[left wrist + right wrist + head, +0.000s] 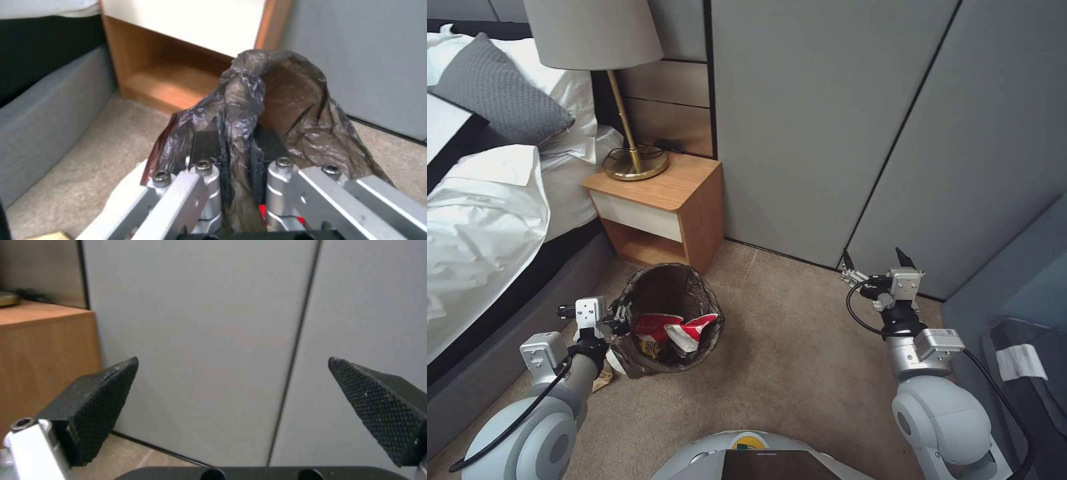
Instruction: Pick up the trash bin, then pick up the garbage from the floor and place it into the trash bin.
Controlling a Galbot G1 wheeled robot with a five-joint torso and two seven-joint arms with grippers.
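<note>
**Left gripper clamped on bin rim, right gripper spread and empty**

Head view: left gripper (617, 320) pinches the near rim of the trash bin (694, 350), bag and rim together. Bin is round, lined with a crinkled dark brown translucent bag, and hangs from that gripper above the tan short-pile floor (800, 347), in front of the wooden nightstand (660, 200). Inside it: garbage (677, 330), red-and-white crushed paper plus something yellow under it. A bit of brown paper (602, 380) lies on the carpet just below the left wrist. Right gripper (878, 259) is held up well apart from the bin, fingers spread, nothing between them, facing the grey wall panels (827, 120).

Left wrist view: adds the grip detail. Dark fingers (205, 145) are pressed onto a bunched fold of the glossy bag; white pail wall shows beside the metal links. Bin contents are mostly hidden here.

Right wrist view: textured black wedge-shaped pads (104, 400) wide apart, smooth grey panels with a dark seam beyond them, nightstand side off past one pad.
</note>
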